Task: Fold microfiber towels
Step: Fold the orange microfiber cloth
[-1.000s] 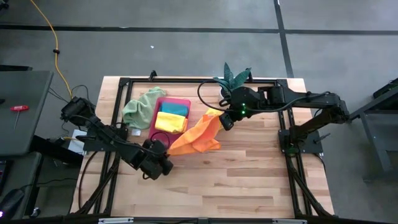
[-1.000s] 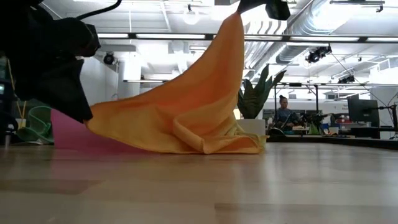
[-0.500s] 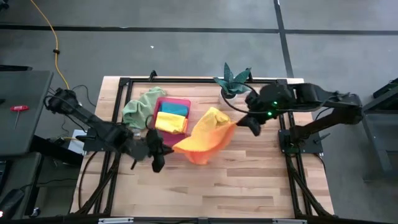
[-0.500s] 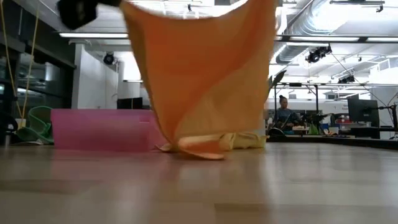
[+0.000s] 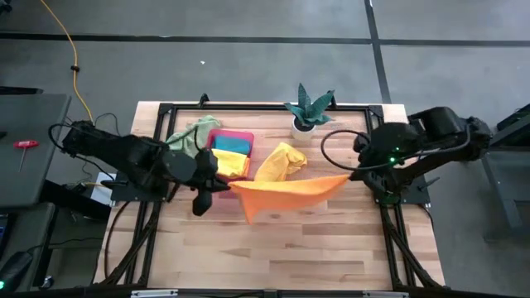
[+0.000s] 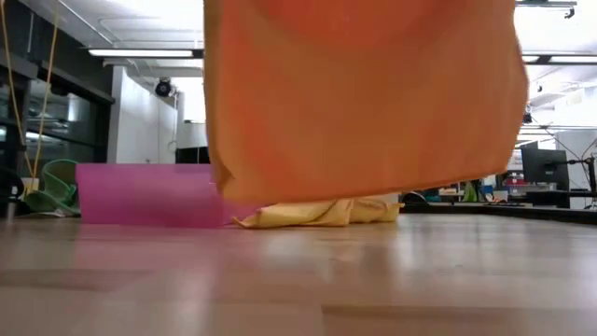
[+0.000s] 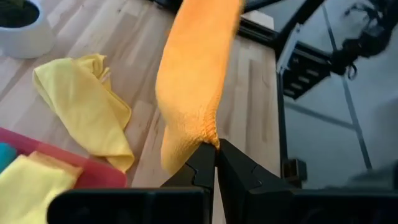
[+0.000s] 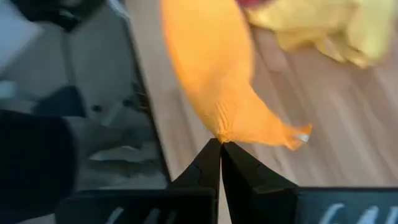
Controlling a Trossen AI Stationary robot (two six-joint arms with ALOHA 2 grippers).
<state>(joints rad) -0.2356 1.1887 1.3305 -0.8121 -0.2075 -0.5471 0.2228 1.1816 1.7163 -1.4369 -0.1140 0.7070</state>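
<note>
An orange towel point(image 5: 286, 192) hangs spread between my two grippers above the table's middle; its lower edge point(image 6: 364, 191) is clear of the wood. My left gripper point(image 5: 222, 185) is shut on its left end and my right gripper point(image 5: 354, 172) on its right end. Behind it a crumpled yellow towel point(image 5: 280, 160) lies on the table. A pink tray point(image 5: 240, 137) at the far left holds a folded yellow towel point(image 5: 228, 162) and a teal one point(image 5: 232, 144). A pale green towel point(image 5: 187, 137) lies bunched against the tray's left side. My left gripper pinches a top corner of the orange towel point(image 7: 208, 134) between its two fingers, which slant downward. The cloth runs away from the fingers toward the other arm and hangs clear of the table. My right gripper pinches the opposite top corner point(image 8: 224, 132) between its two shut fingers, slanting downward; a small white tag point(image 8: 301, 135) sticks out beside the hold. The top edge between the two holds is drawn nearly straight.
A potted plant point(image 5: 308, 108) in a white pot stands at the far edge, behind the yellow towel. The black frame rails point(image 5: 383, 211) run along the table's sides. Bare wood lies in front of and below the hanging towel point(image 6: 298, 280).
My left gripper has risen from the table with the orange towel's corner and gone toward the far edge. My right gripper has gone toward the right edge and up. The towel, draped down onto the table before, now hangs lifted clear and spread out between them.
</note>
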